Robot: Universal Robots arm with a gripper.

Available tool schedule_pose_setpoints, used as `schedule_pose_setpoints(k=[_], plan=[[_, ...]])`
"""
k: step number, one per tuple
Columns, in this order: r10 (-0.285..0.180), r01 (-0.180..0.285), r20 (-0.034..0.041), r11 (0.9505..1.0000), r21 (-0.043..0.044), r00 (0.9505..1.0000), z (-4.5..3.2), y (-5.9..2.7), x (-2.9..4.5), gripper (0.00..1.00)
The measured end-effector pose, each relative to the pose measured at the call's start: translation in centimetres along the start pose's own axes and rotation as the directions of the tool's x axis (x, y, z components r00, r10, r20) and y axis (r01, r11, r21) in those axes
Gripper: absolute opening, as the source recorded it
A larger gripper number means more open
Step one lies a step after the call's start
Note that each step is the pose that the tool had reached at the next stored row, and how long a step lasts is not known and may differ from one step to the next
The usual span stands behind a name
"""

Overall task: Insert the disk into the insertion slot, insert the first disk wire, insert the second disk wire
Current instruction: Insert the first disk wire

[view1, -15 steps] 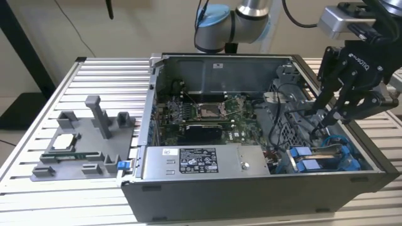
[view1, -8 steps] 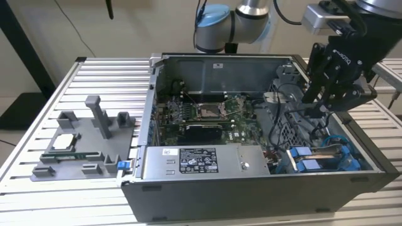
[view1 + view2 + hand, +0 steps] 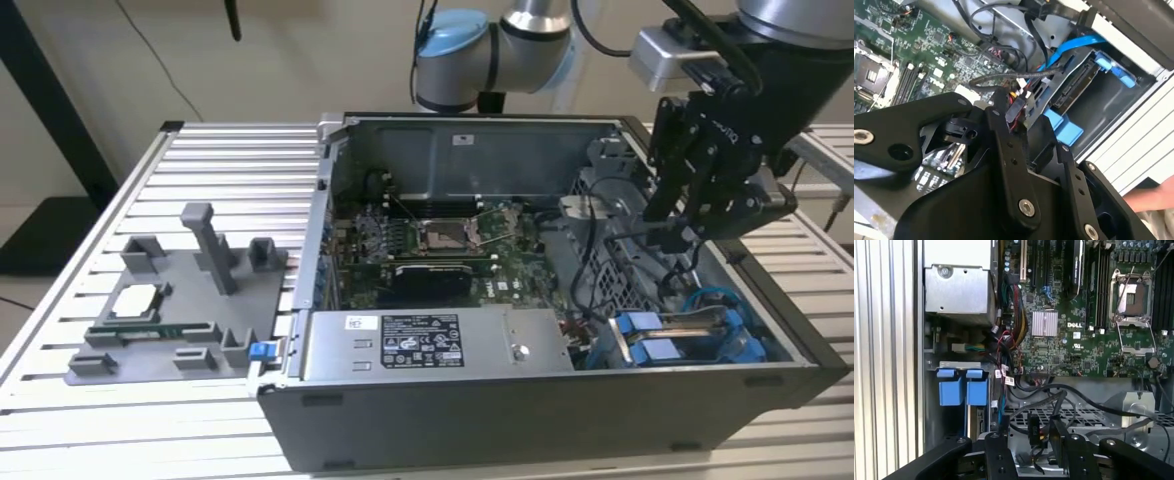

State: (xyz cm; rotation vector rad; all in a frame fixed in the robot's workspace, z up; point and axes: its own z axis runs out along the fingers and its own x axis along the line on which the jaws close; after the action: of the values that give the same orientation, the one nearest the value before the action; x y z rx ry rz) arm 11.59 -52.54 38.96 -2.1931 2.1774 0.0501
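we see loose black cables (image 3: 1069, 388) crossing the space between the hand (image 3: 677, 238) and the disk (image 3: 663, 338), which sits in a corner of the case (image 3: 534, 415). the power supply box (image 3: 427, 345) closes off one side of that corner, the side wall (image 3: 798, 340) the other. above the motherboard (image 3: 441, 240) the room lies open.

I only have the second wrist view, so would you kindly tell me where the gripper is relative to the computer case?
Observer: In the exterior view the gripper hangs over the open case, toward the exterior view's right, close to where the disk sits.
Operator: Thank you; is anything lying outside the case?
Observer: Yes, a grey fixture on the slatted table, at the exterior view's left, holds a memory stick.
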Motion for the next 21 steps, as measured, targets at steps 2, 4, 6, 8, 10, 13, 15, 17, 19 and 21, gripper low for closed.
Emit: schedule_pose_setpoints(k=[2,4,6,8,10,13,15,17,19,21], plan=[[0.0,0.0,0.0,1.0,0.0002,1.0,0.0,0.29,0.0,1.0],[0.0,0.0,0.0,1.0,0.0005,1.0,-0.01,0.72,-0.01,1.0],[0.0,0.0,-0.0001,1.0,0.0039,1.0,-0.01,0.73,-0.04,1.0],[-0.009,0.009,0.0001,0.9999,0.0076,1.0,0.0,0.73,-0.06,1.0],[-0.021,0.021,0.0003,0.9997,0.0107,0.9998,0.02,0.74,-0.09,1.0],[-0.04,0.04,0.0,0.9991,0.0156,0.9992,0.06,0.72,-0.1,1.0],[-0.047,0.047,0.0001,0.9987,0.0174,0.9989,0.09,0.71,-0.1,1.0],[-0.048,0.048,0.0003,0.9987,0.019,0.9988,0.12,0.7,-0.14,1.0],[-0.05,0.05,0.0001,0.9985,0.0213,0.9988,0.14,0.69,-0.16,1.0],[-0.051,0.051,-0.0001,0.9984,0.0239,0.9987,0.14,0.68,-0.18,1.0]])
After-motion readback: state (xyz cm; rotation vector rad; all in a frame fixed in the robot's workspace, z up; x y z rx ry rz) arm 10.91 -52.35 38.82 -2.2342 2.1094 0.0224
